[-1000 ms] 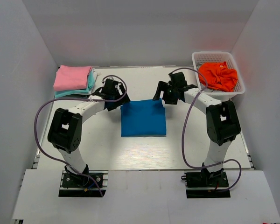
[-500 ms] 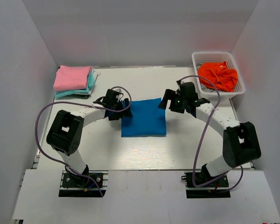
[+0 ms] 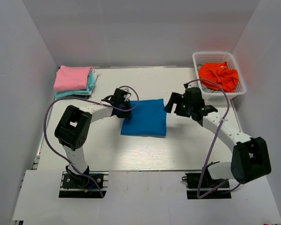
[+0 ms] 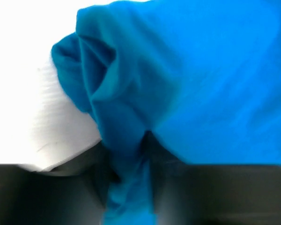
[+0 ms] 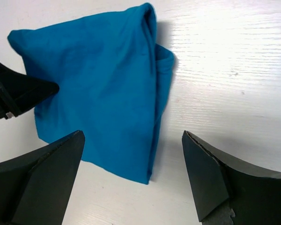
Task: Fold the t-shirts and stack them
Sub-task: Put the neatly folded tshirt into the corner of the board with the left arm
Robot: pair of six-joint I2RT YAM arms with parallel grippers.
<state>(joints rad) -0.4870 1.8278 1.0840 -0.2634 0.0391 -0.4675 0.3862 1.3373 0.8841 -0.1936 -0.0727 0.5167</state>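
**Top external view: blue shirt folded, orange-red one left crumpled in basket**

A blue t-shirt [image 3: 144,117] is seen lying folded into a compact rectangle at the middle of the table [image 3: 145,154]. Its left edge is pinched by the left gripper [image 4: 129,187], whose jaws are closed on a bunched fold of the fabric, as is shown in the left wrist view. The right gripper [image 3: 174,103] is held just beside the shirt's far right corner, jaws spread wide and nothing gripped. At the far left, a pink t-shirt [image 3: 73,78] is stacked on a pale teal t-shirt [image 3: 91,85], both folded. The blue one is judged ready to be carried to that stack, which lies well apart from it. An orange-red t-shirt [image 3: 218,76] is left crumpled in the white basket [image 3: 214,55] at the far right and is yet to be folded. No obstacle is seen between shirt and stack; only the left arm's purple cable [image 3: 46,129] is looped nearby.
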